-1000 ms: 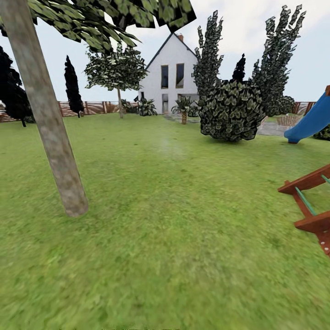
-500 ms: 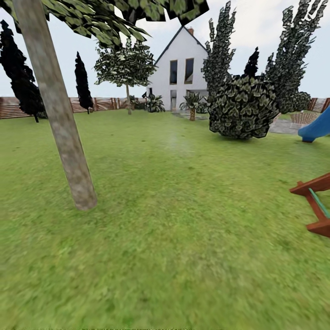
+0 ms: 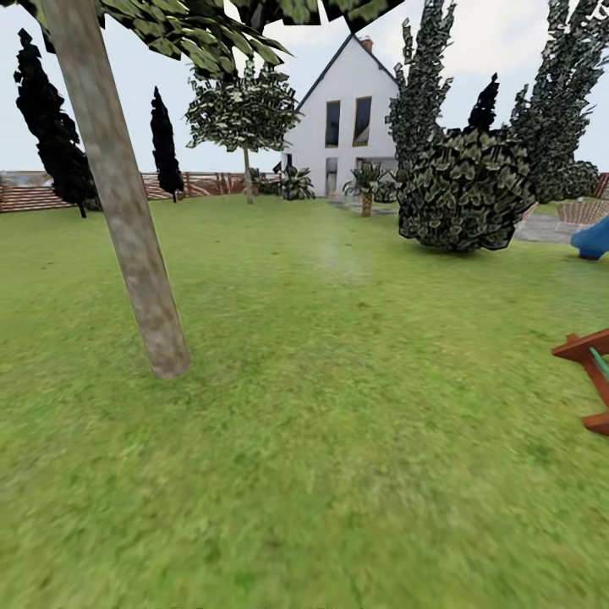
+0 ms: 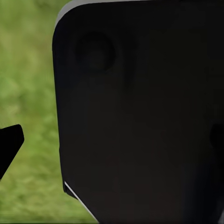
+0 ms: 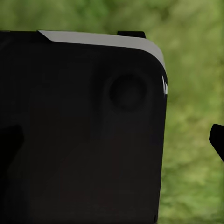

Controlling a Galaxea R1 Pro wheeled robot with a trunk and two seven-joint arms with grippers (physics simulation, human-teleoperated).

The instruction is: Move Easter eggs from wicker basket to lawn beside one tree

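The robot stands on the lawn (image 3: pixel 338 440) of the garden, facing the white house (image 3: pixel 351 118) at the far end. The step in hand is judged to be travel and search: neither the wicker basket nor any Easter egg can be located in the head view, so their position cannot be stated from this moment.

The tree (image 3: pixel 127 220), a thick, bare grey-brown trunk, meets the grass at near left and leans across the view, leaves only overhead. It is judged a fitting drop-off point, with open grass all round its base. A large round shrub (image 3: pixel 465 190) stands at mid right. A red wooden playset (image 3: pixel 592 381) juts in at the right edge, and a blue slide (image 3: pixel 595 239) shows beyond it. A brown slatted fence (image 3: pixel 203 184) closes the far left.

To carry out this step well, the base should turn steadily until the basket comes into sight, with the head angled low enough to catch a small object on the grass. It should give the playset frame clearance, and the trunk's position should be noted for the return trips.

Pincer state: in each wrist view a dark rounded housing blocks most of the frame, with blurred grass behind. Small black tips show at the edges, but how the fingers stand cannot be told for either arm, nor whether anything is held.
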